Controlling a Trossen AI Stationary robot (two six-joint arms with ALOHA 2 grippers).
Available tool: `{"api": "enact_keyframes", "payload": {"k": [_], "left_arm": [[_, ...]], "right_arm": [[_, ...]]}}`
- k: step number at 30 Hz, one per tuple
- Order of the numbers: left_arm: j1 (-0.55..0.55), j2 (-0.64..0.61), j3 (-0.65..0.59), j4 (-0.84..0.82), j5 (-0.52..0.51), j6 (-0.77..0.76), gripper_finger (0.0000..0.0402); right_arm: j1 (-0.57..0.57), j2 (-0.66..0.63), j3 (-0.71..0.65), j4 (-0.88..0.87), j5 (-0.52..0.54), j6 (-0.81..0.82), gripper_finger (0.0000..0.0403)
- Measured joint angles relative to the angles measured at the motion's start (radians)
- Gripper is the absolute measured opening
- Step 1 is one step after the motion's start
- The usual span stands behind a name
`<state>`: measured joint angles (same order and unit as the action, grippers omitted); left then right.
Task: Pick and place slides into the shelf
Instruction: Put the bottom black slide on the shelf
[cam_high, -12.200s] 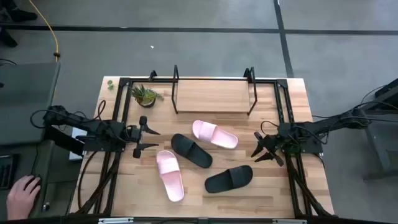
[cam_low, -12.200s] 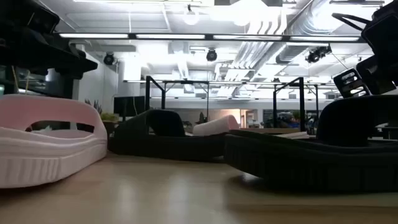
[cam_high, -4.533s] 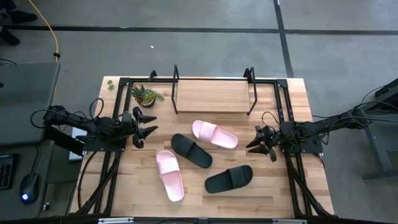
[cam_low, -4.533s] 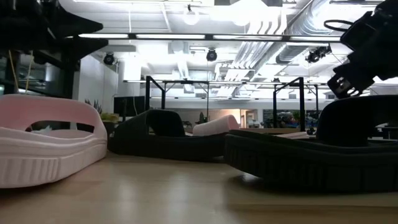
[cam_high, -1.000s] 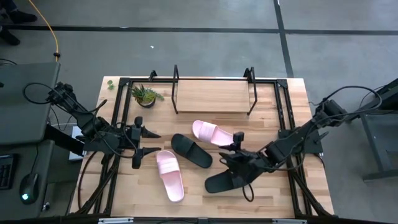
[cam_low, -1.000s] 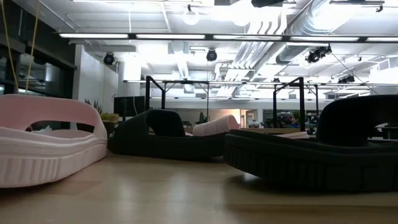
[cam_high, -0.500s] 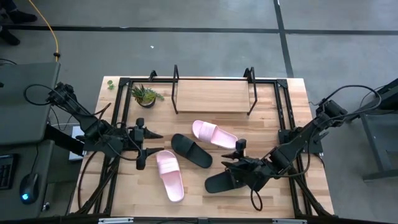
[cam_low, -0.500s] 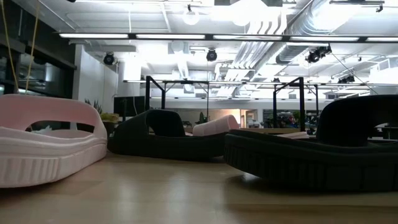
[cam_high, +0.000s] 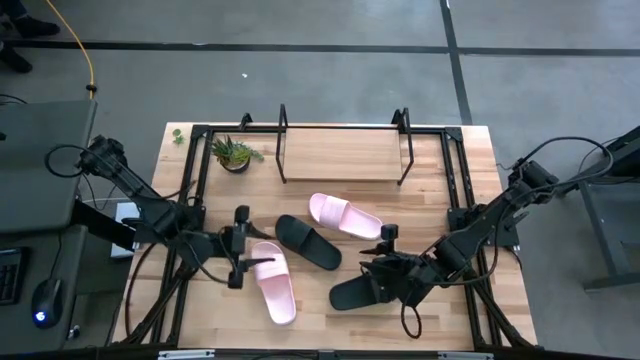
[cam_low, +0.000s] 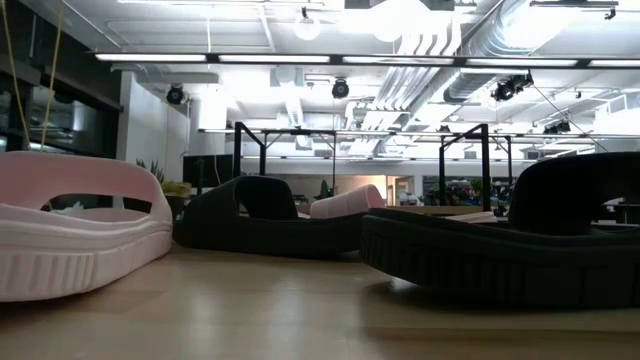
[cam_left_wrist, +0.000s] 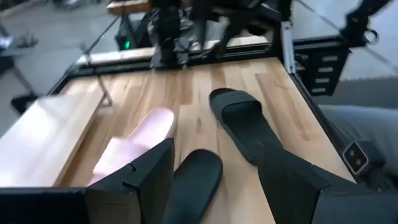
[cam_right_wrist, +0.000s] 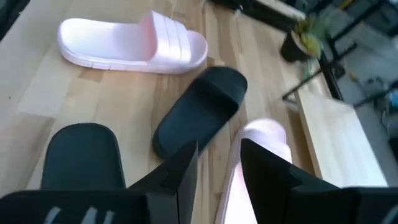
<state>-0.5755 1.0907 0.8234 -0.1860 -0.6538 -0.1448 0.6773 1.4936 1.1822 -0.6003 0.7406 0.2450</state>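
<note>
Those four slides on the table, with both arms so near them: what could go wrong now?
The right gripper, open, hangs over the near black slide; closing badly could shove it off the table's front edge. The left gripper, open at the near pale pink slide, might knock the middle black slide.

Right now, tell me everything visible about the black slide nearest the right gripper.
The black slide is matte, foam-like, with one wide strap and an open toe. It lies sole-down on the wooden tabletop, angled, in the front-right part, apart from the other three sandals and far from the shelf. The right gripper is over its strap end, fingers open; contact cannot be told.
</note>
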Motion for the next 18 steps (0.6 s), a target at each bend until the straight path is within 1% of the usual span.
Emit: {"api": "enact_keyframes", "payload": {"k": [3,6,10,14,18], "left_arm": [[0.006,0.027,0.000,0.044,0.029,0.045,0.0211],[0.038,0.049,0.000,0.058,0.089,0.071,0.0211],[0.090,0.073,0.000,0.059,0.132,0.067,0.0211],[0.133,0.104,0.000,0.063,0.180,0.062,0.0211],[0.165,0.133,0.000,0.079,0.242,0.063,0.0211]], "right_arm": [[0.000,-0.001,0.037,-0.103,0.026,0.100,0.0115],[-0.001,-0.001,0.064,-0.138,0.017,0.183,0.0115],[0.003,-0.001,0.067,-0.169,-0.070,0.258,0.0115],[0.005,-0.001,0.066,-0.240,-0.155,0.409,0.0115],[0.004,-0.001,0.066,-0.260,-0.223,0.505,0.0115]]}}
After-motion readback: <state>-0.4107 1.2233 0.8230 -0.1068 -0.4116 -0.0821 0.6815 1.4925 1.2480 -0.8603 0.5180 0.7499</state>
